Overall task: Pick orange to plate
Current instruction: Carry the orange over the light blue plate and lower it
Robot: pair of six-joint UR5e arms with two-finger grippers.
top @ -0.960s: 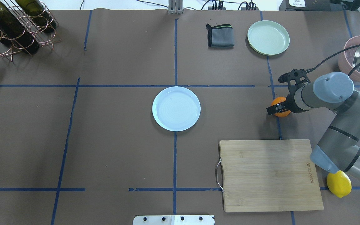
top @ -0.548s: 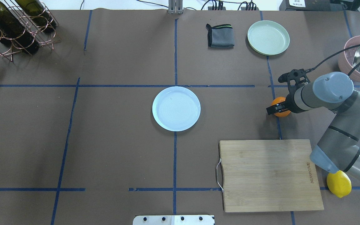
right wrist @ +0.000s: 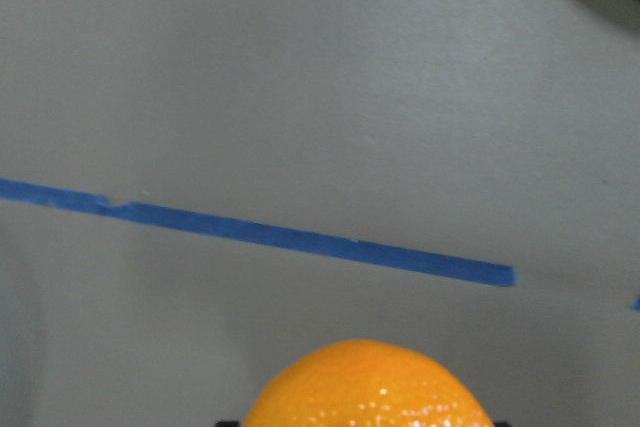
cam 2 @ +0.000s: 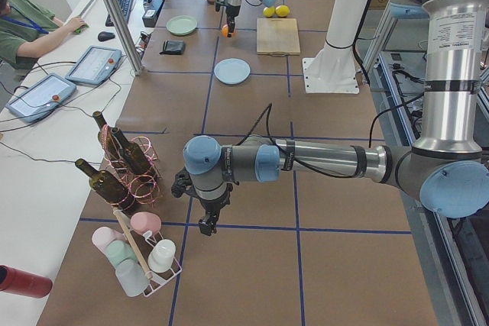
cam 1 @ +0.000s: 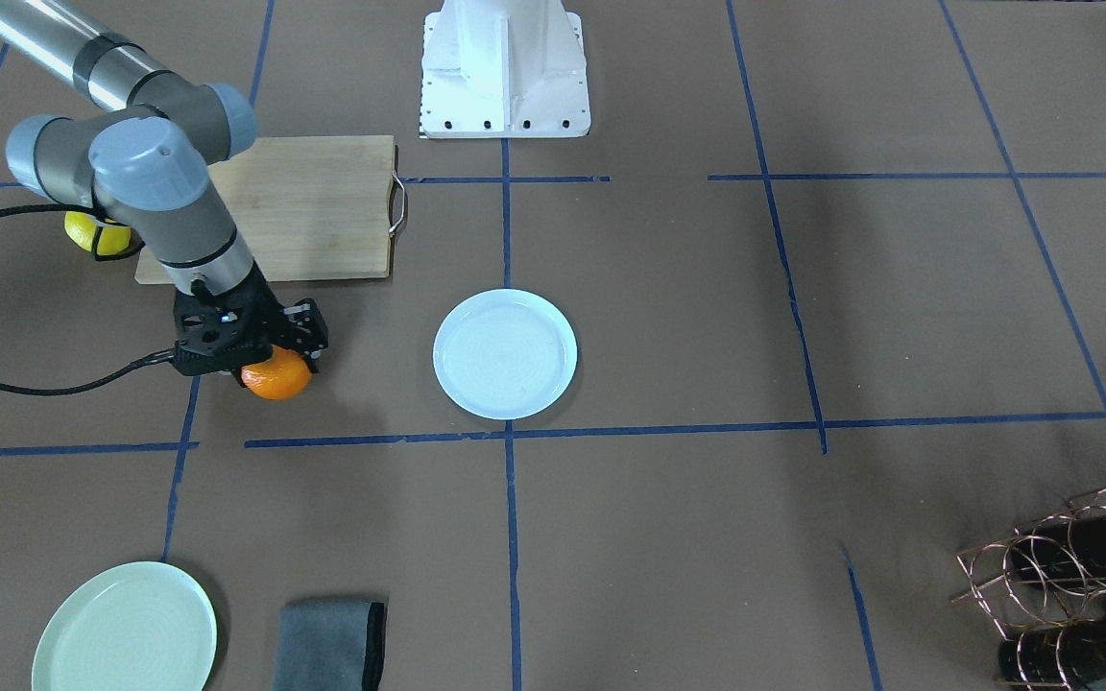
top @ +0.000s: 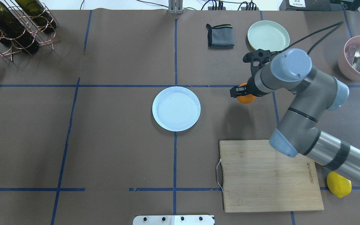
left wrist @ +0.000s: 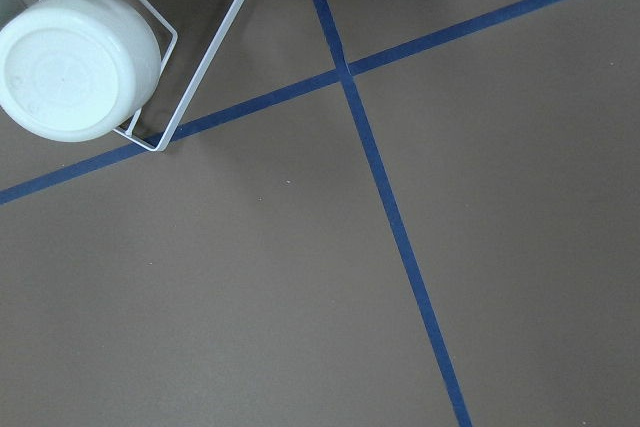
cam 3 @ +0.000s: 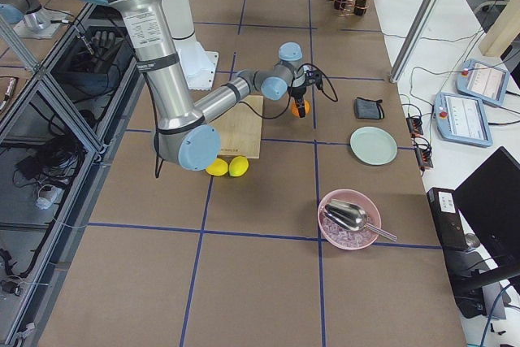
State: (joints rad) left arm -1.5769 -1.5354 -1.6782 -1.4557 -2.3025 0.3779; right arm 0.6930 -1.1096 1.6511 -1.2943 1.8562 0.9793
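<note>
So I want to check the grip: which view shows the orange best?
The exterior front-facing view: the orange shows most of its lower half, unblocked, beneath the right end effector. Overhead, the end effector hides part of it; the right wrist camera crops it at the bottom edge; both side views show it tiny.

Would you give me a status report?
Right gripper shut on orange, above table, short of plate. Left gripper far off, state unclear. Nothing between orange and plate.

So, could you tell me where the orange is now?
In the overhead view, the orange is gripped in the right claw, right of the plate.
</note>
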